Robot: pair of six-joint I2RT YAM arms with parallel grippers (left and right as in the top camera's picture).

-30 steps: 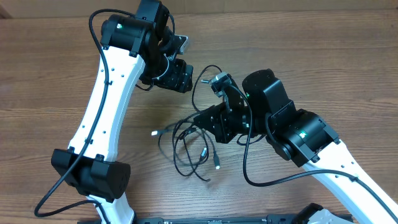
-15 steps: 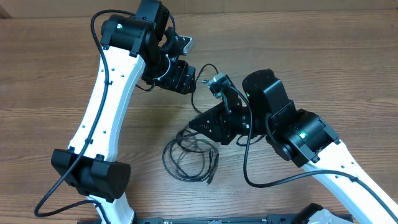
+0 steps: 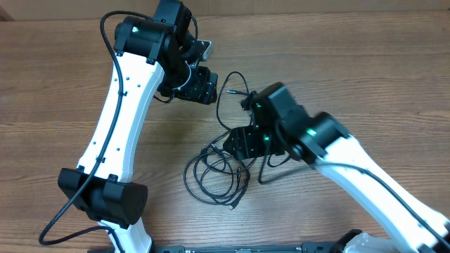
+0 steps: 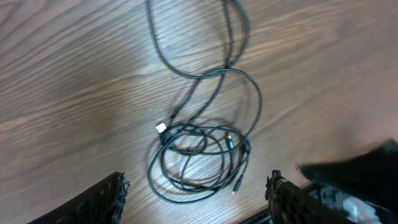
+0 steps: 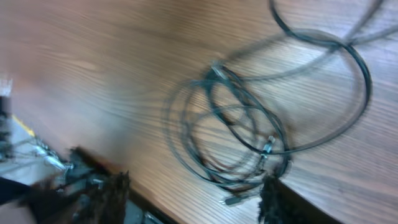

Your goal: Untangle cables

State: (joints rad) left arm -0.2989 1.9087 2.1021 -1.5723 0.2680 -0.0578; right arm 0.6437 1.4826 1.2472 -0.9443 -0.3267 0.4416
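Note:
The cables (image 3: pixel 211 160) lie as one small coiled bundle of thin black cords on the wooden table, between the two arms. One loop runs up from the bundle to a small plug end (image 3: pixel 226 91). My right gripper (image 3: pixel 232 144) hovers open just right of and above the coil. In the right wrist view the cables (image 5: pixel 249 127) lie below it, and nothing is between its fingers (image 5: pixel 106 199). My left gripper (image 3: pixel 211 88) stands open farther back. The left wrist view looks down on the cables (image 4: pixel 205 129) and a silvery plug (image 4: pixel 161 127). No gripper touches the cables.
The wooden table (image 3: pixel 365 63) stretches around the bundle. A thicker black robot wire (image 3: pixel 271 176) hangs in a loop from the right arm close to the coil. The table's front edge (image 5: pixel 140 202) shows at the lower left of the right wrist view.
My right gripper has gone from shut to open and let go of the cables, which dropped from a spread tangle into a tighter coil. The right arm moved down. The left arm barely moved.

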